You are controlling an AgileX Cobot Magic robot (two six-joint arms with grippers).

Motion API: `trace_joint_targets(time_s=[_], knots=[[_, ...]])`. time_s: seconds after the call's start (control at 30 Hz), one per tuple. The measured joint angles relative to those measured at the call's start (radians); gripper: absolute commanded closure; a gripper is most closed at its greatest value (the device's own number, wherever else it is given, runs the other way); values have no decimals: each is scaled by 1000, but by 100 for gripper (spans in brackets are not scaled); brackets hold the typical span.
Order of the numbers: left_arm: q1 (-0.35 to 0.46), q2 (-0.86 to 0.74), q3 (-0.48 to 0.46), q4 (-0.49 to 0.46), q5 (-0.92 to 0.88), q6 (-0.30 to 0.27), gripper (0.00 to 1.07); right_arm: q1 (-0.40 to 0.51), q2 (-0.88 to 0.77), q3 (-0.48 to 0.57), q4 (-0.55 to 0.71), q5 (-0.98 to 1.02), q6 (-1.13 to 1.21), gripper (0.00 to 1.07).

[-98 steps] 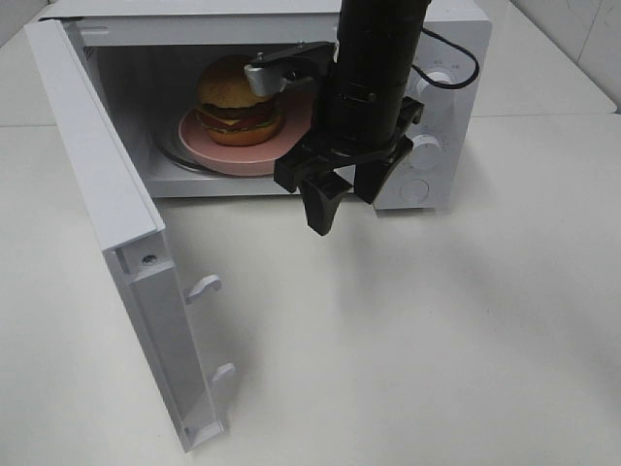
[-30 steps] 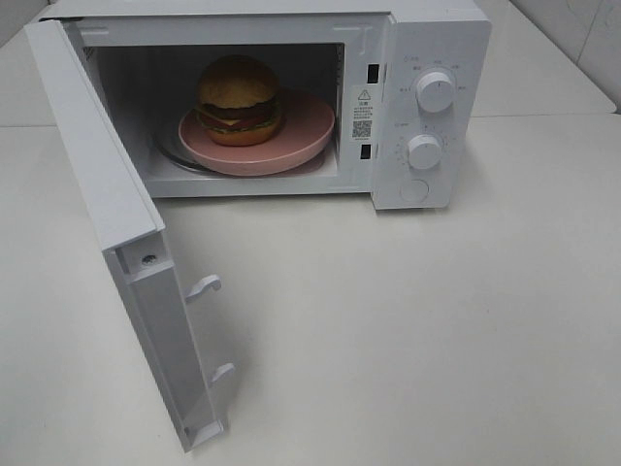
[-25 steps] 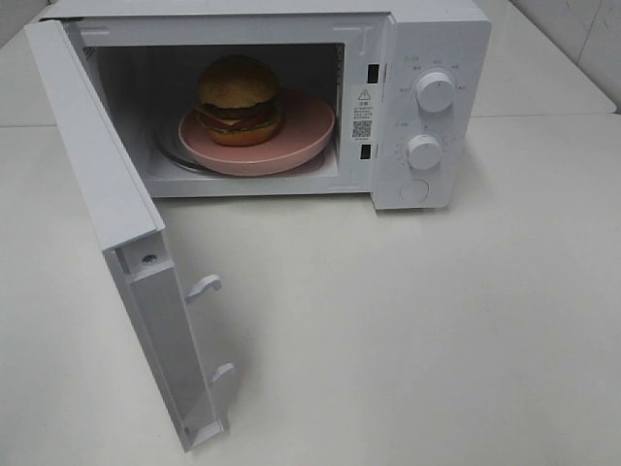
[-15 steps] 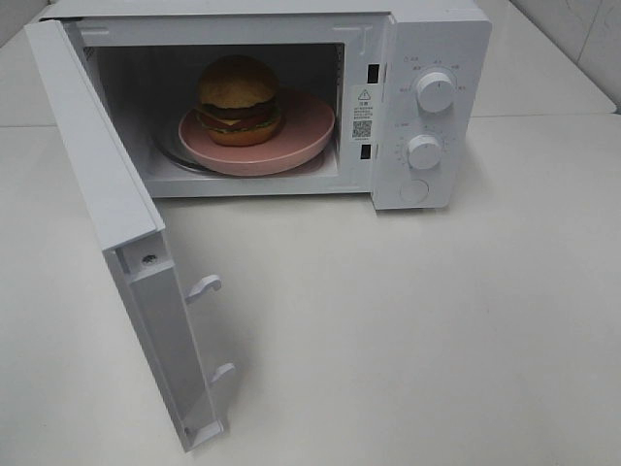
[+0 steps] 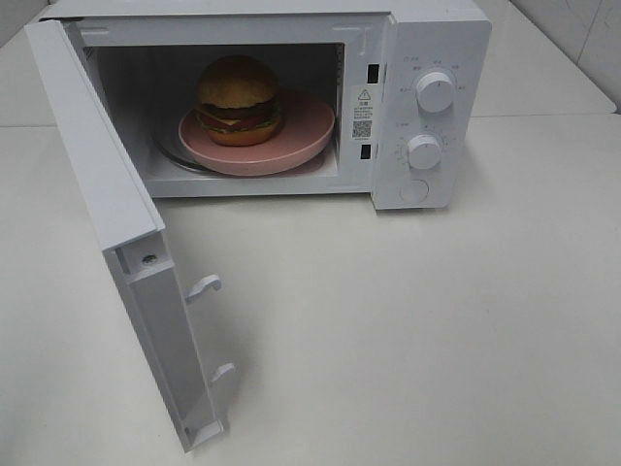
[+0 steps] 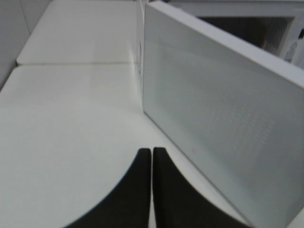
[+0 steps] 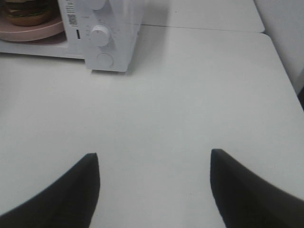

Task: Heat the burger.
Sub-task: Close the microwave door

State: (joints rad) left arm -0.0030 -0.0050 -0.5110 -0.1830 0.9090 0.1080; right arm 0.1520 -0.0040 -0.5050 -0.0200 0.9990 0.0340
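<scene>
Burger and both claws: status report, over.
Left claw shut, empty, by the open door, outer side. Right claw open, empty. Burger on pink plate inside microwave. Nothing seen in the door's closing path.

A white tabletop point(image 5: 437, 340) is filling most of the high view, with a thin seam point(image 5: 553, 115) running across it toward the back. Pale wall tiles point(image 5: 594, 27) are showing beyond its far right corner. Soft, even light is falling across the surface, casting only faint shadows.
</scene>
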Motion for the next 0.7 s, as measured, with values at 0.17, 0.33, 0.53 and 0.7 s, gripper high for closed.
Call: trace_joint_targets(time_s=[0.17,0.33,0.53,0.7], knots=[[0,25,41,-21,-128,0,106,-96,0,0,0,0,0,46],[0,136,88,-71,-269,16,106,-104,0,0,0,0,0,46],[0,341,102,-121,-425,97,106,-104,0,0,0,0,0,46],[0,536,103,-184,-569,190,106,-104,0,0,0,0,0,46]])
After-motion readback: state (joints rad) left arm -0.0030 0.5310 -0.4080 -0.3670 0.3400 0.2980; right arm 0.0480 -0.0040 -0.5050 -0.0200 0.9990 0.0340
